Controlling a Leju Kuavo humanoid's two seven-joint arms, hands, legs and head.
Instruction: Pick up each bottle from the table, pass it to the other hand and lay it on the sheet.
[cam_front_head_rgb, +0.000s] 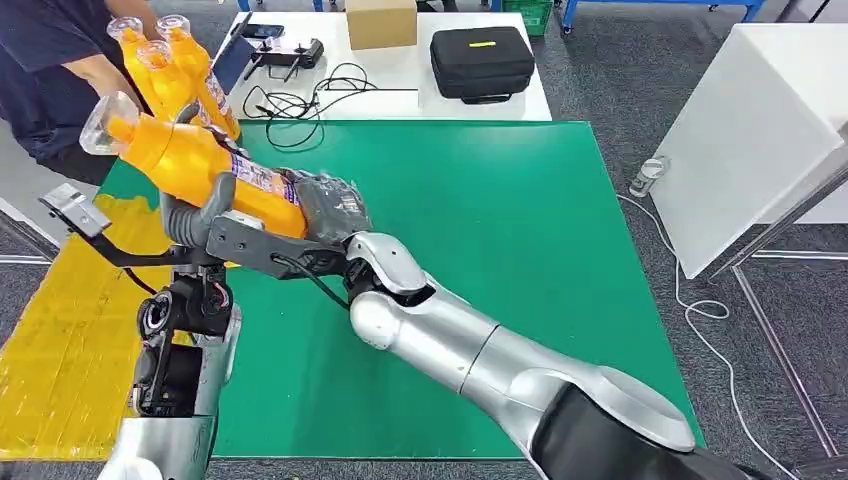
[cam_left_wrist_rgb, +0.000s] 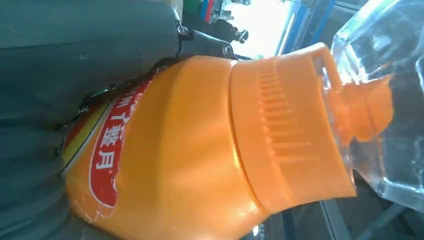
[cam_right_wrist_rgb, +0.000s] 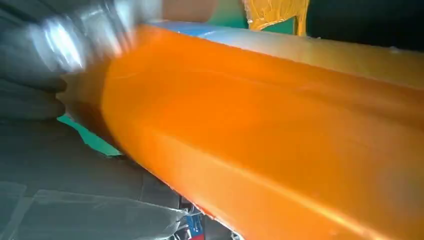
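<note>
- An orange bottle (cam_front_head_rgb: 190, 160) with a clear cap is held in the air above the left part of the table, over the line where the green mat (cam_front_head_rgb: 500, 250) meets the yellow sheet (cam_front_head_rgb: 70, 330), its cap pointing far-left
- The right hand (cam_front_head_rgb: 325, 205) grasps the bottle's base end; the left hand (cam_front_head_rgb: 200, 215) has its fingers around the body, so both grip it
- Judged stage: mid-handover, with the bottle not yet laid on the sheet
- At far left a person (cam_front_head_rgb: 50, 60) holds more orange bottles (cam_front_head_rgb: 170, 65), which appear to be left to handle
- In the left wrist view the bottle's red label (cam_left_wrist_rgb: 107, 150) carries white Chinese characters; "1整月" seems readable, the brand name cannot be told
</note>
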